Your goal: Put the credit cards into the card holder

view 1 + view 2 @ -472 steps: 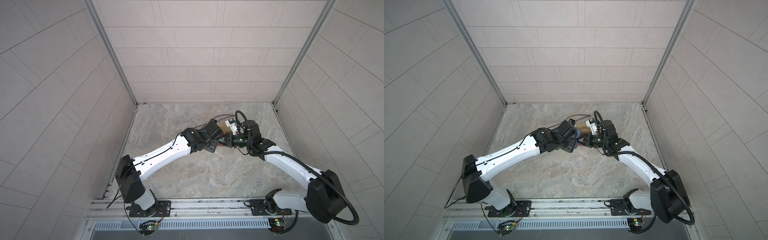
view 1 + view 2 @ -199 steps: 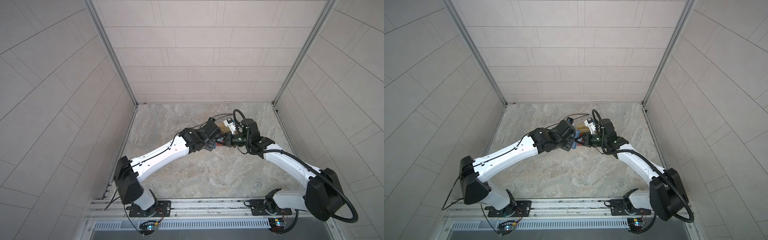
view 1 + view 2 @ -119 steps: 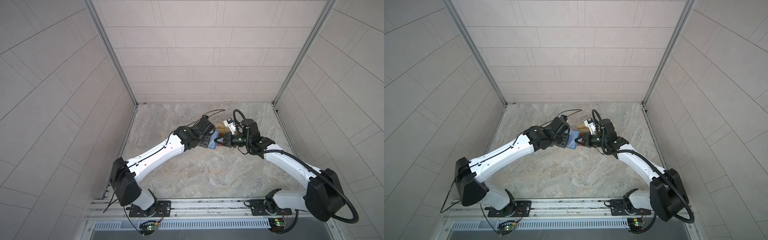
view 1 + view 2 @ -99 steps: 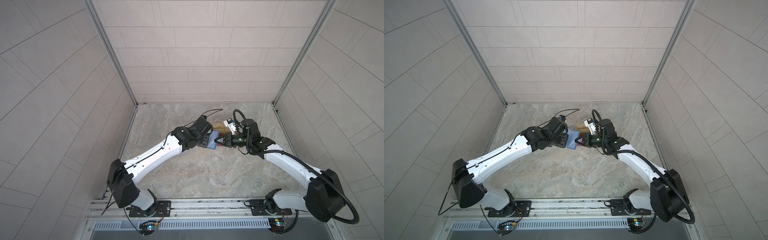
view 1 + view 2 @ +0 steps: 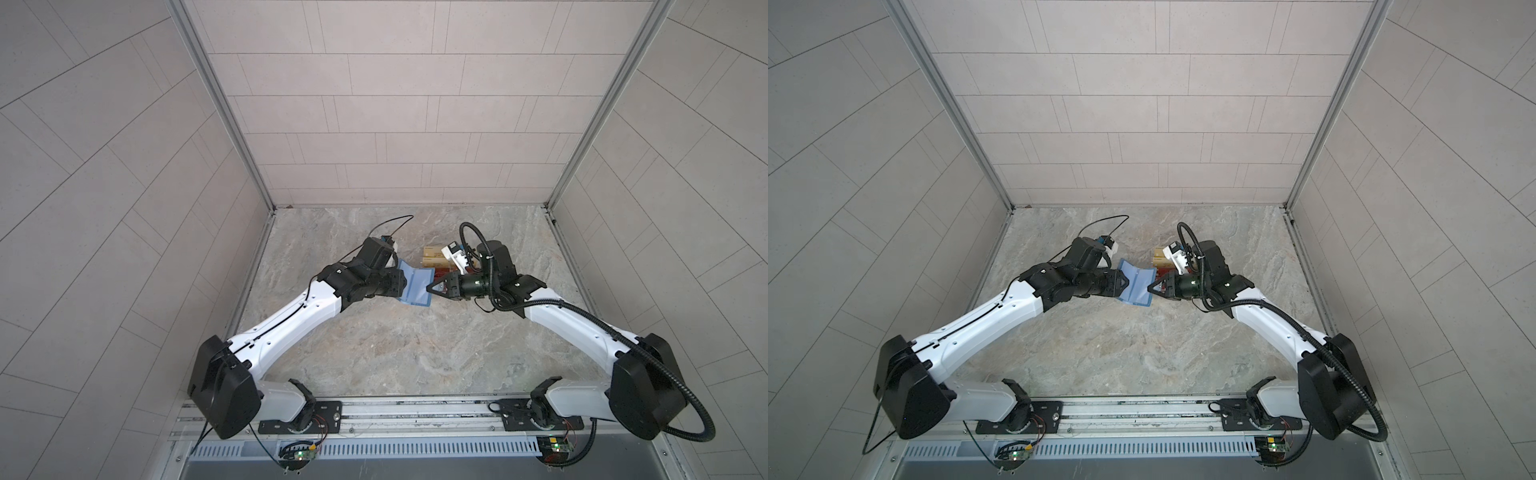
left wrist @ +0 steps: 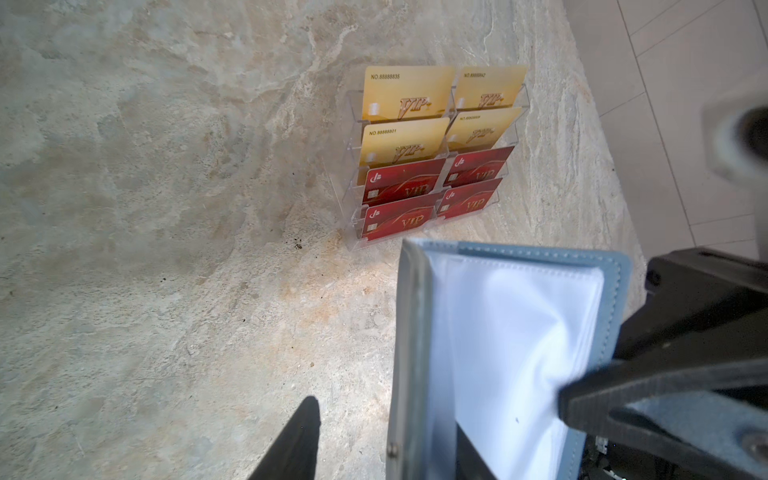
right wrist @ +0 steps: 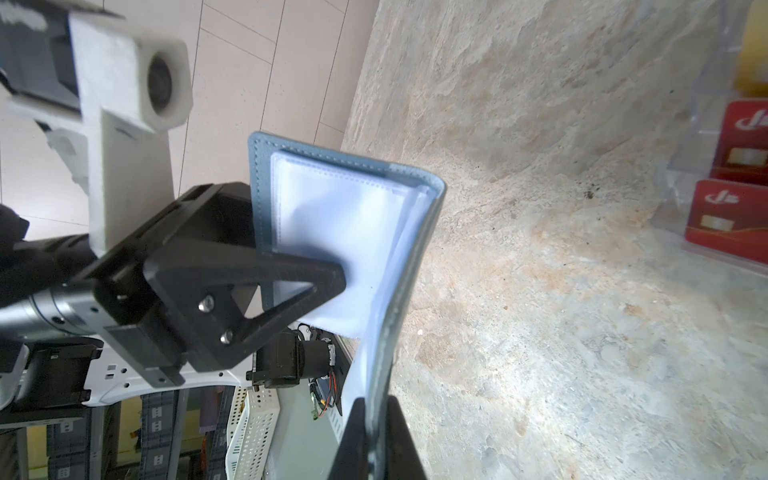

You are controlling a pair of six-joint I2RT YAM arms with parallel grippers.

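Observation:
The card holder (image 5: 417, 286) (image 5: 1136, 289) is a slate-blue wallet, hanging spread open above the table between my two grippers. Its pale clear sleeves (image 6: 511, 332) (image 7: 340, 224) face up. My right gripper (image 5: 430, 289) (image 7: 376, 399) is shut on the edge of one cover. My left gripper (image 5: 401, 282) (image 6: 386, 415) straddles the other cover with its jaws apart. One of its fingers (image 7: 328, 278) rests on the sleeves, the outer finger (image 6: 299, 440) stands clear of the cover. Several red credit cards (image 6: 399, 191) (image 7: 735, 220) stand in a rack behind the wallet.
The clear acrylic tiered rack (image 6: 349, 199) stands on the marble table (image 5: 395, 340) just beyond the wallet, with gold cards (image 6: 407, 93) (image 5: 432, 257) in its upper tiers. Tiled walls close in the left, right and back. A metal rail (image 5: 415, 411) runs along the front.
The left arm has drawn back to the left. The wallet, partly hidden between the two grippers a second ago, now hangs spread open. The right gripper has stayed where it was.

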